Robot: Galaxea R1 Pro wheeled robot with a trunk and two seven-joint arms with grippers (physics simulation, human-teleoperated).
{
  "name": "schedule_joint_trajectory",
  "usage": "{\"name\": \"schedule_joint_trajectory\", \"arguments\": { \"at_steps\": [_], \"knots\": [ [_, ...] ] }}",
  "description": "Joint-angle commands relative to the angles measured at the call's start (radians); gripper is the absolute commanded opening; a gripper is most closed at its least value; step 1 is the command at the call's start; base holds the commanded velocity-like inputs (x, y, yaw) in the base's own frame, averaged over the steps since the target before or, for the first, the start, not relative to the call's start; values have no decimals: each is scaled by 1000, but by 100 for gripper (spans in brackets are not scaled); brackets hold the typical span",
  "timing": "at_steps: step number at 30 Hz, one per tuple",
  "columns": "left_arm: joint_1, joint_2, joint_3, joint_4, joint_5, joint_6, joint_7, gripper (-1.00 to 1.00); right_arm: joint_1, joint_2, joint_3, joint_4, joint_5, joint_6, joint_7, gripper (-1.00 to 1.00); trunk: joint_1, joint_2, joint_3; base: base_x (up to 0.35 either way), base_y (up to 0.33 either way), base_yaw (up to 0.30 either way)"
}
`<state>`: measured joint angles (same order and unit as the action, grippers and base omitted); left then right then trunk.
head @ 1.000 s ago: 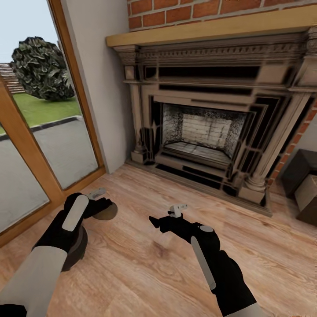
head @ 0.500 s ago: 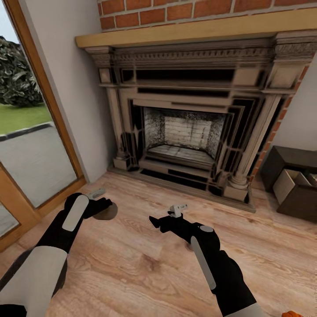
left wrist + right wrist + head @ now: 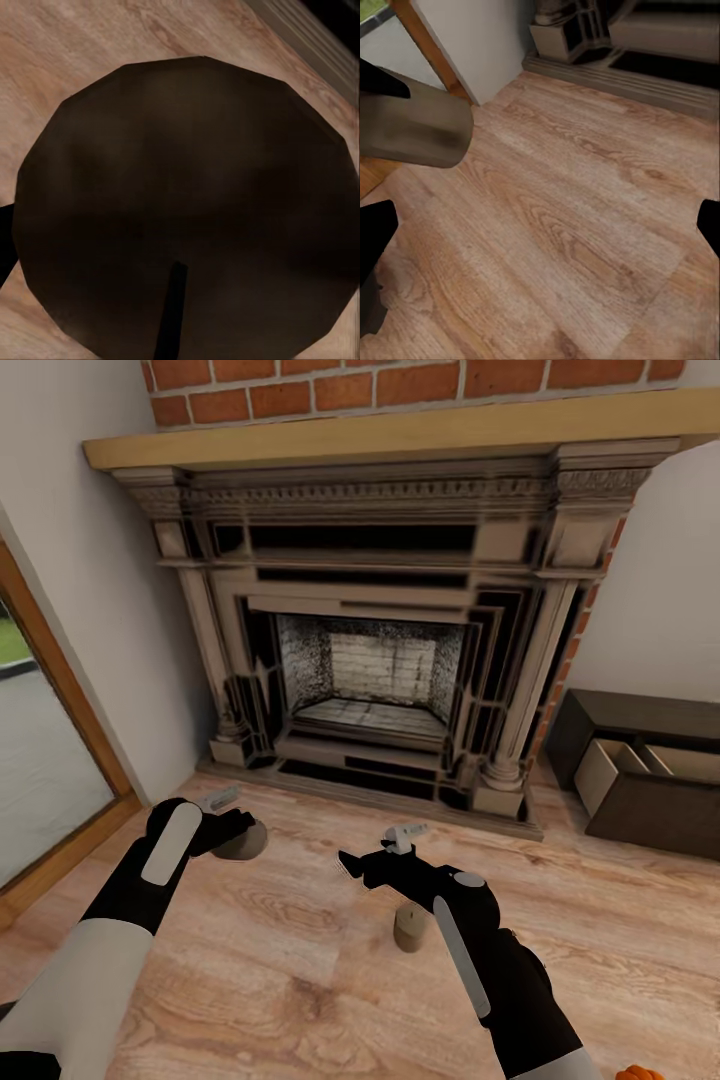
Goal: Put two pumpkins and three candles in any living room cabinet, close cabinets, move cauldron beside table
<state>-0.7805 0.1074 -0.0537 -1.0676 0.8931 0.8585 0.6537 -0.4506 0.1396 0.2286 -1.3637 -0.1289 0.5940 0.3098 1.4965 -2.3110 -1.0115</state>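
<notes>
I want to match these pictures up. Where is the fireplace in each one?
Head view: the fireplace fills the middle and top.
Left wrist view: probably just its step, in the upper right corner.
Right wrist view: its column base and step, along the top.
Shared landmark: the wood floor.

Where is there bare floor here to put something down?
Open wood floor lies between the two arms, and more stretches from the fireplace hearth to the cabinet. It is tighter by the right gripper, where a candle stands, and at the lower right corner beside a pumpkin.
</notes>
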Motion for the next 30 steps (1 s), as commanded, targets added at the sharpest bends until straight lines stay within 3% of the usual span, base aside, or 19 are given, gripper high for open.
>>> {"name": "schedule_joint_trajectory", "arguments": {
  "at_steps": [1,11,18,30],
  "knots": [
    [0,0,0,0,-2,1,-2,-100,0,0,0,0,0,0,0,100,0,0,1,203,0,-256],
    [0,0,0,-1,-2,1,-2,-100,0,0,0,0,0,1,3,100,0,0,11,203,0,-252],
    [0,0,0,-1,-2,1,-6,-100,0,-1,0,3,-1,1,3,100,0,0,12,201,0,-28],
    [0,1,0,0,-2,2,-19,-100,0,0,0,-3,-1,2,7,100,0,0,12,8,0,0]
  ]
}}
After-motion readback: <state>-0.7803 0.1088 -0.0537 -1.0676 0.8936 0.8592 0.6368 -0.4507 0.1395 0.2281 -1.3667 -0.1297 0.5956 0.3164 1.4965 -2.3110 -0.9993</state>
